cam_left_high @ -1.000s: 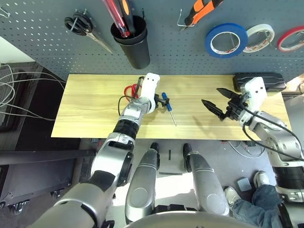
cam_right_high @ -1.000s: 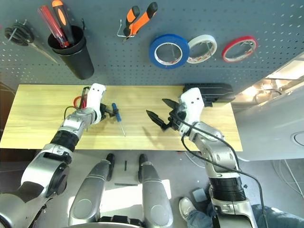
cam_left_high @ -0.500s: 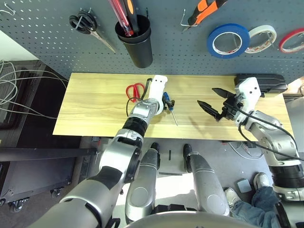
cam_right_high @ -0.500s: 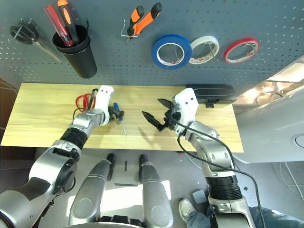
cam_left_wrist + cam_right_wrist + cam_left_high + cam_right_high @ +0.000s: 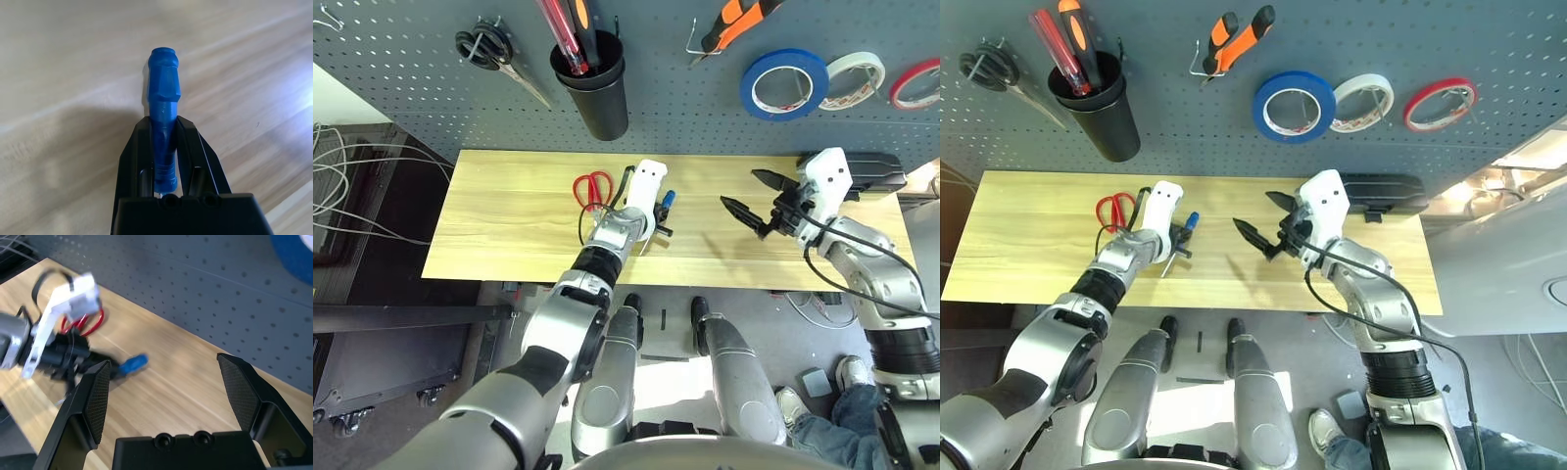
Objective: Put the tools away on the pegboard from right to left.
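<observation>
My left gripper (image 5: 658, 210) is shut on the small blue-handled screwdriver (image 5: 164, 93) over the middle of the wooden table (image 5: 509, 235). The blue handle (image 5: 1191, 220) sticks out past the fingertips toward the pegboard (image 5: 685, 117). Red-handled scissors (image 5: 591, 186) lie flat just left of that gripper. Over the right half of the table my right gripper (image 5: 738, 188) hangs open with nothing between its fingers. On the pegboard hang the blue tape roll (image 5: 782, 83) and the orange-and-black pliers (image 5: 1234, 37).
A black cup (image 5: 595, 88) with screwdrivers is fixed to the board above the scissors, and black-handled scissors (image 5: 484, 51) hang left of it. White tape (image 5: 850, 76) and red tape (image 5: 913, 80) hang at the right. A black case (image 5: 867, 168) lies at the table's back right.
My left gripper has closed on the screwdriver and swung it a little, the handle still pointing toward the board. My right gripper drew slightly back toward the board, still open.
</observation>
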Robot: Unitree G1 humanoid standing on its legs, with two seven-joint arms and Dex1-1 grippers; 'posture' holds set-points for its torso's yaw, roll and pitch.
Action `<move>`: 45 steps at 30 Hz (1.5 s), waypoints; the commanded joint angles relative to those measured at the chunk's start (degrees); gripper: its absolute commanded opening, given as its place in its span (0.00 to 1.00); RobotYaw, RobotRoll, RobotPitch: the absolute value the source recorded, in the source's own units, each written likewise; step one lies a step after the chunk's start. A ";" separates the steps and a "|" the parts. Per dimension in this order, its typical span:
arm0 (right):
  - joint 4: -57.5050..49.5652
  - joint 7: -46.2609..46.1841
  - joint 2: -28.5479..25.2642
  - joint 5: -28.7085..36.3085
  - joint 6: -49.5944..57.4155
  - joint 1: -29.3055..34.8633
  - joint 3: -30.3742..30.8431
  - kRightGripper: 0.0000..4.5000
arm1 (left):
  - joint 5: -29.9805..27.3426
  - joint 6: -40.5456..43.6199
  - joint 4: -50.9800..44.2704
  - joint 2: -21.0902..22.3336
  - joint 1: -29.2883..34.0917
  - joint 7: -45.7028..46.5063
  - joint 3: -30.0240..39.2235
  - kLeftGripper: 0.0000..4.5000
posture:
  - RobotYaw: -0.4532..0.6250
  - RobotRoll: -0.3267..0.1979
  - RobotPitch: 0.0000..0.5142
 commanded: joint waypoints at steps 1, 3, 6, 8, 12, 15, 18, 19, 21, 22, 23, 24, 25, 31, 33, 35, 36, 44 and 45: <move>-0.23 2.55 -0.75 1.44 1.94 0.99 0.34 1.00 | -0.47 -3.82 -6.19 0.00 2.18 -2.70 -1.22 0.12 | 0.47 0.62 0.76; -0.05 3.66 -0.92 1.53 1.56 1.07 0.55 1.00 | -0.37 -7.70 -10.80 0.60 3.80 -6.16 -3.06 0.12 | 0.47 0.62 0.76; 0.38 4.89 -1.48 1.55 1.49 0.50 0.50 1.00 | -0.66 -11.97 -18.67 2.28 7.57 -10.98 -5.35 0.12 | 0.47 0.62 0.75; 0.52 5.64 -2.16 1.57 2.02 0.05 0.50 1.00 | -1.66 -11.61 -22.57 2.83 9.44 -11.57 -4.94 0.12 | 0.47 0.62 0.75; 0.99 7.05 -3.21 1.46 2.37 -0.56 0.91 1.00 | -3.79 -10.68 -27.99 3.37 11.43 -12.40 -3.87 0.12 | 0.47 0.62 0.74; 1.15 7.71 -3.19 1.80 2.81 -1.66 0.89 1.00 | -6.27 -12.39 -32.45 3.65 13.00 -14.86 -3.79 0.12 | 0.48 0.62 0.74; 0.94 9.01 -3.04 2.16 2.81 -2.34 1.28 1.00 | -8.89 -13.36 -36.06 3.13 13.88 -15.55 -2.74 0.12 | 0.48 0.62 0.74; 0.96 9.35 -3.03 2.13 2.66 -2.44 1.40 1.00 | -9.26 -13.55 -36.49 3.10 13.90 -15.57 -2.59 0.12 | 0.48 0.62 0.74; 0.75 10.13 -2.97 2.11 2.22 -2.51 1.67 1.00 | -10.37 -14.06 -37.99 2.99 13.61 -15.55 -2.15 0.12 | 0.48 0.62 0.74; 0.68 10.35 -2.78 2.20 2.15 -2.66 1.71 1.00 | -10.97 -14.85 -38.78 2.90 13.25 -15.58 -1.85 0.12 | 0.48 0.62 0.74; 0.51 10.56 -2.50 2.36 2.00 -3.03 1.78 1.00 | -12.13 -15.34 -40.01 2.60 12.71 -15.68 -1.28 0.12 | 0.48 0.62 0.74; 0.23 10.59 -2.13 2.65 2.15 -3.51 1.76 1.00 | -13.39 -15.75 -41.19 2.26 12.14 -15.69 -0.67 0.12 | 0.48 0.62 0.74; 0.01 10.57 -1.78 2.89 2.36 -4.02 1.76 1.00 | -14.09 -16.45 -41.95 2.17 11.61 -15.73 -0.29 0.12 | 0.49 0.62 0.74; -1.10 11.03 0.06 4.37 3.36 -6.69 2.20 1.00 | -14.52 -21.07 -44.78 4.02 9.16 -16.31 0.19 0.12 | 0.49 0.62 0.73; -1.35 10.94 0.80 5.22 3.93 -7.70 2.24 1.00 | -14.77 -20.50 -45.96 4.79 7.99 -16.29 0.29 0.12 | 0.49 0.62 0.73; -1.38 10.58 1.67 5.83 4.54 -8.92 2.28 1.00 | -14.91 -20.13 -47.31 5.78 6.68 -16.48 0.18 0.12 | 0.50 0.62 0.73; -1.33 10.36 2.19 6.04 4.84 -9.51 2.32 1.00 | -15.19 -20.03 -47.81 6.24 5.89 -16.30 0.51 0.12 | 0.50 0.62 0.72; 0.27 8.17 7.51 6.41 4.79 -14.05 3.00 1.00 | -16.99 -22.24 -47.38 9.21 -1.86 -11.68 7.06 0.12 | 0.51 0.62 0.71; 0.90 7.47 8.70 6.37 4.44 -15.20 2.95 1.00 | -16.98 -22.90 -46.84 9.67 -3.06 -10.70 8.28 0.12 | 0.51 0.62 0.71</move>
